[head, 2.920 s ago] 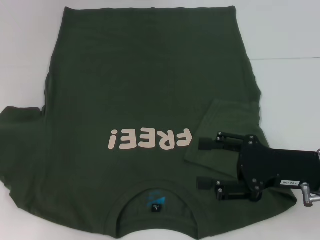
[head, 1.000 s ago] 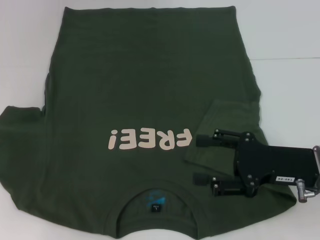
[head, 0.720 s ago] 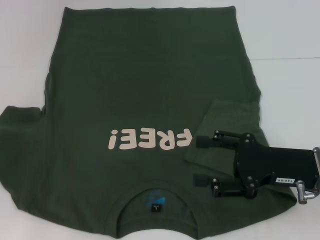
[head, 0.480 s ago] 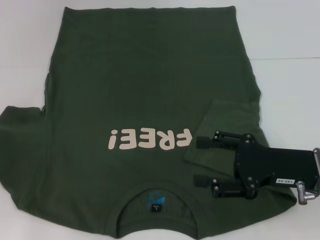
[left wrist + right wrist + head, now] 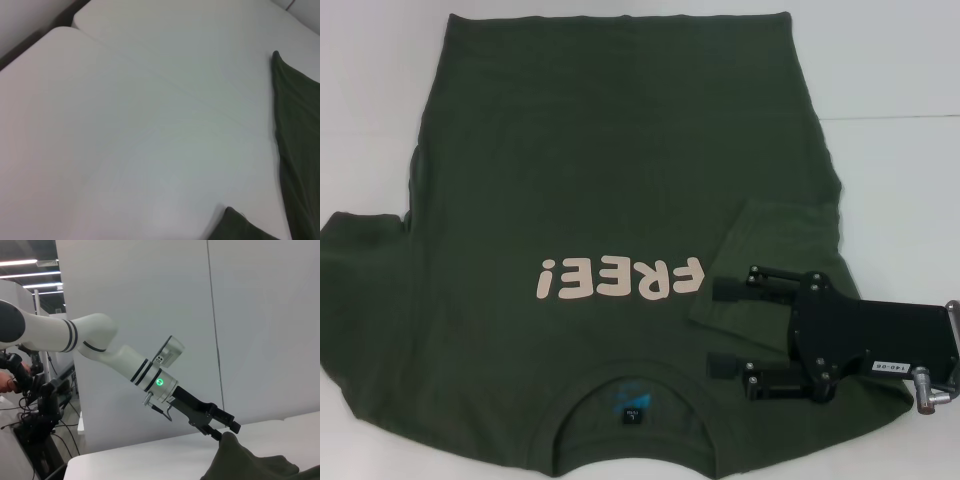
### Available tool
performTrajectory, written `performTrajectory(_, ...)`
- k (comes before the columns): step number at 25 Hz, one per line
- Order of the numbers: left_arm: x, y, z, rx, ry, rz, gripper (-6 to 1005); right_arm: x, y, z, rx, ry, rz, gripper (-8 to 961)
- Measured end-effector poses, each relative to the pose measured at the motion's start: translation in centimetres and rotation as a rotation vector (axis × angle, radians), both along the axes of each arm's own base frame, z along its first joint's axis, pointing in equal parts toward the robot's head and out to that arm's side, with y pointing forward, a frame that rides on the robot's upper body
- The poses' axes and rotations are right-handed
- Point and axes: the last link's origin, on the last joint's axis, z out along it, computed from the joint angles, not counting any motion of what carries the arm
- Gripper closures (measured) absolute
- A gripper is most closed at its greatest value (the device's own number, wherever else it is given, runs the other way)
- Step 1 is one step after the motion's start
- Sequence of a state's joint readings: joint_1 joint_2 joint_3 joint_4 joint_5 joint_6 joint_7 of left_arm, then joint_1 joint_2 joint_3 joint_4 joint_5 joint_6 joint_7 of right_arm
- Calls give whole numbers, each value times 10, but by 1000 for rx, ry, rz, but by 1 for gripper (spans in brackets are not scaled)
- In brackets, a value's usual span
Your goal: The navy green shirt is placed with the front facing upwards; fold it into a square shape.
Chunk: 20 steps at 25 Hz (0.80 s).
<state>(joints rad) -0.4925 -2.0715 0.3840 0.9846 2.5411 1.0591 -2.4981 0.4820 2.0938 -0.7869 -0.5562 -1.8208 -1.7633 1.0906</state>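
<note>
1. Locate the navy green shirt (image 5: 610, 200) spread flat on the white table (image 5: 890, 60), front up, with the collar (image 5: 632, 400) at the near edge and the cream "FREE!" lettering (image 5: 618, 277) reading upside down in the head view.
2. Note that the shirt's sleeve on the robot's right (image 5: 770, 260) is folded inward onto the body, while the sleeve on the left (image 5: 360, 270) lies spread out.
3. Find the right gripper (image 5: 725, 327) over the folded sleeve, beside the lettering. Its fingers stand apart, released, with nothing between them.
4. In the right wrist view, observe the left gripper (image 5: 226, 430) at a raised fold of green cloth (image 5: 240, 457); its jaws are open.
</note>
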Motion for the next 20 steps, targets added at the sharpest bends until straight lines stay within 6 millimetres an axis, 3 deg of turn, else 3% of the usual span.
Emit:
performTrajectory(2, 0, 1, 0, 1, 5, -1, 45, 0, 0, 0, 0, 0, 0, 118)
performTrajectory(20, -8, -1, -1, -4, 35, 26, 90, -2, 2, 0, 1, -1, 8, 118)
